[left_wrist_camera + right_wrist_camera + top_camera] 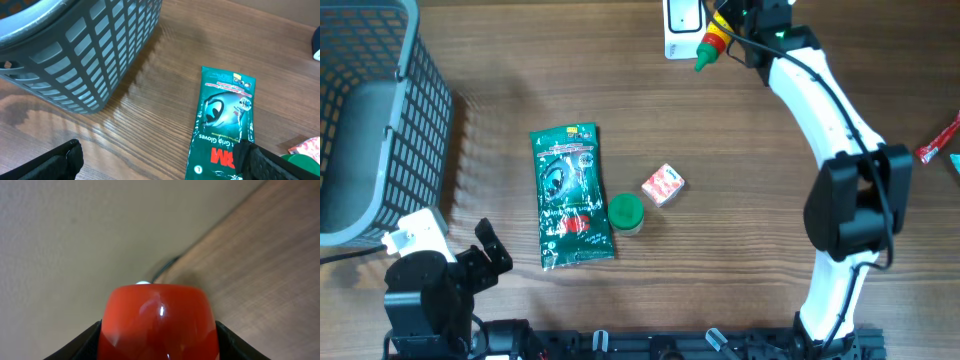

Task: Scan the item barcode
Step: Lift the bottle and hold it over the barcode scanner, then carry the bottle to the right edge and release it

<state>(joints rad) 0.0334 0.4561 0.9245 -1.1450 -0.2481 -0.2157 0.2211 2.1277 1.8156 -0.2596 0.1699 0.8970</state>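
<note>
Matt wood-grain table (740, 150). Smooth grey plastic basket (90, 60). Glossy crinkled green film glove packet (222, 125); printed cardboard box (663, 186) right of it. Shiny red plastic bottle (160, 320).

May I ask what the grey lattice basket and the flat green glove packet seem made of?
Grey lattice basket: likely moulded plastic, matte; uniform grid walls, rounded rim. Flat green glove packet: probably plastic film, glossy; crinkled highlights on its surface.

bottle (713, 38) red, green-tipped | packet (572, 195) green | basket (423, 95) grey lattice
</note>
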